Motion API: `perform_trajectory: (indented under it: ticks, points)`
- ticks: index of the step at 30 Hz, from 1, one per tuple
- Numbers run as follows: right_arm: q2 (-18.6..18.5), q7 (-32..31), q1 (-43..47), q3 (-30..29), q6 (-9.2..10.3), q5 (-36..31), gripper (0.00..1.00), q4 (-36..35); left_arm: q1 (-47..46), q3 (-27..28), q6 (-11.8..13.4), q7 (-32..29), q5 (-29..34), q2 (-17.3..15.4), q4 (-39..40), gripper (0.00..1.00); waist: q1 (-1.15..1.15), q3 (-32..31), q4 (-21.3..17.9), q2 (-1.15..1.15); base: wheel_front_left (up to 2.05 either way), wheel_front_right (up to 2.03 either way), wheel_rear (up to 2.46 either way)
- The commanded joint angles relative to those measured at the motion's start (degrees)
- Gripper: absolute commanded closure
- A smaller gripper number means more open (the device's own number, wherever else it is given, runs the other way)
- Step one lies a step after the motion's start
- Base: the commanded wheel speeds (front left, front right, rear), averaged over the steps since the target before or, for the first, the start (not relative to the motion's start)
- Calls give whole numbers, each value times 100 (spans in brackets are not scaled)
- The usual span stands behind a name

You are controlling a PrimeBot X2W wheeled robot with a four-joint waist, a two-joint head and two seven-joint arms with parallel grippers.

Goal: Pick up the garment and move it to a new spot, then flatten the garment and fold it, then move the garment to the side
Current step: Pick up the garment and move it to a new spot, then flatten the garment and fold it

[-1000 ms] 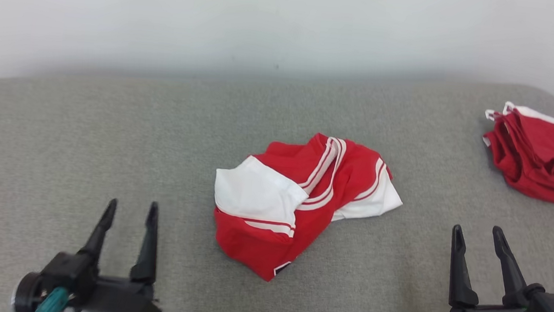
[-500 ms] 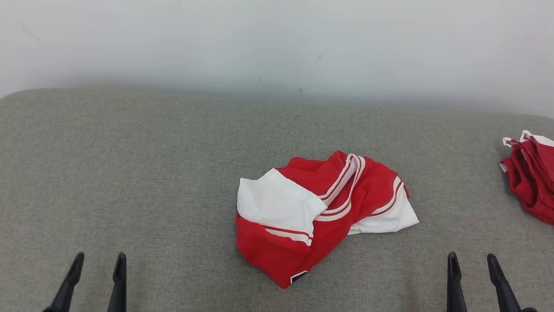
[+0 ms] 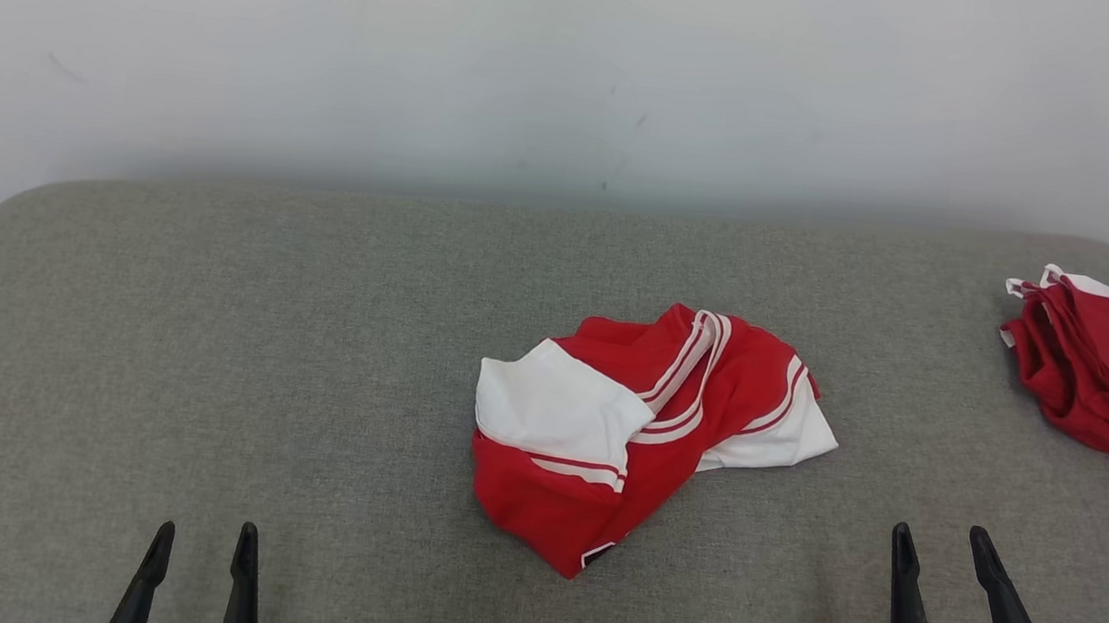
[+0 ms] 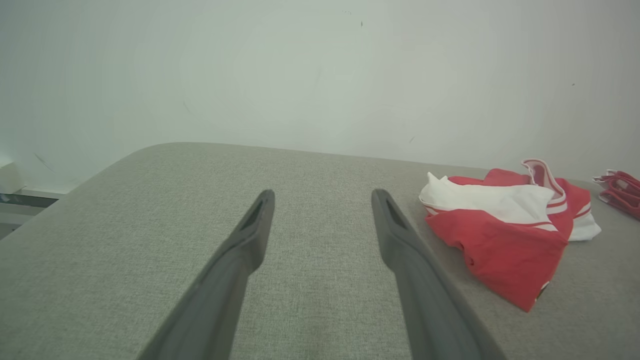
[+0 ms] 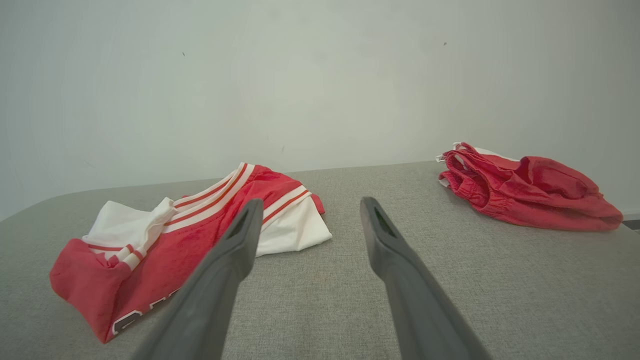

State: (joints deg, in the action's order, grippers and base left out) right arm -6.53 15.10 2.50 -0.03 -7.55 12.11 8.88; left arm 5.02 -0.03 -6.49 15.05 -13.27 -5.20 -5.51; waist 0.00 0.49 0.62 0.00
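I see the crumpled red-and-white jersey garment lying on the grey fabric-covered surface. My left gripper hovers well apart to the garment's left and my right gripper to its right, both pointing forward, fingers spread wide, holding nothing. A red cloth bundle lies beyond the garment's right side.

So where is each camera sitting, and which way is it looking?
Head view: on the robot's head, looking forward and down at the grey surface and the crumpled red and white garment; open left gripper lower left, open right gripper lower right.
Left wrist view: on the left wrist, looking along its two fingers toward the wall; garment on the right.
Right wrist view: on the right wrist, looking along its fingers; garment left, red pile right.
Shared: all three show the garment and the red pile.
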Motion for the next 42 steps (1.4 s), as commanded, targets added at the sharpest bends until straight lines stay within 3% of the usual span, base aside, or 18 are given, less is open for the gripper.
perform_trajectory:
  ticks: [1, 8, 16, 34, 42]
  points:
    - [-1, 6, 36, 0, 14, 54, 0, 17, 73, 21, -3, 17, 53, 36, -18, 0, 0, 7, -8, 0, 0, 0, 0]
    - [-5, 6, -52, 62, 14, 56, 0, 59, -5, 65, -52, 17, 142, 98, -32, 0, 0, 69, -9, 0, 0, 0, 0]
    - [-286, 4, -665, 319, 15, -22, 0, 349, -200, -62, -87, 17, 241, 165, -41, 0, 0, 223, 163, 0, 0, 0, 0]
    - [-1098, -718, -3646, 1211, 15, 63, 0, 3017, -739, -465, -69, 18, 7, 232, -200, 0, 0, 1033, 1243, 0, 0, 0, 0]
    - [-1224, -1283, -4246, 1621, 15, 237, 0, 4125, -805, -629, 44, 18, -168, 232, -217, 0, 0, 1100, 1462, 0, 0, 0, 0]
